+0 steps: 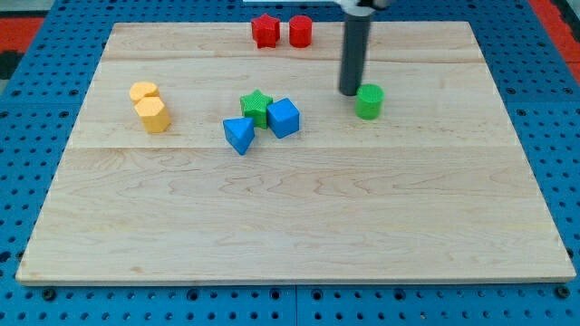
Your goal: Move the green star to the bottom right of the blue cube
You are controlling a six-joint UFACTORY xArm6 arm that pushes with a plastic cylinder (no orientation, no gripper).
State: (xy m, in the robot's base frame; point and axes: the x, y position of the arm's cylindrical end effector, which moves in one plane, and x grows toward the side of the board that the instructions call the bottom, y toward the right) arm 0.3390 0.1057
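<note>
Take the blue cube as your reference; it sits on the wooden board slightly toward the view's left of the board's middle and in its upper half.

The green star lies at the cube's upper left, touching it or very nearly so; you cannot tell which from this view. The star is therefore on the opposite side from the cube's bottom right.

A blue triangular block sits at the cube's lower left, just beside both the cube and the star.

Your tool is a plain dark rod with no jaws, so it neither opens nor closes and it holds nothing. Its tip rests at board level toward the view's right of the cube and a little higher, well apart from it. A green cylinder stands just beside the tip, on the side away from the cube.

Toward the view's top of the cube, near the board's far edge, you see a red star and a red cylinder side by side.

Well toward the view's left of the cube, two yellow blocks stand against each other; their exact shapes are hard to make out.
</note>
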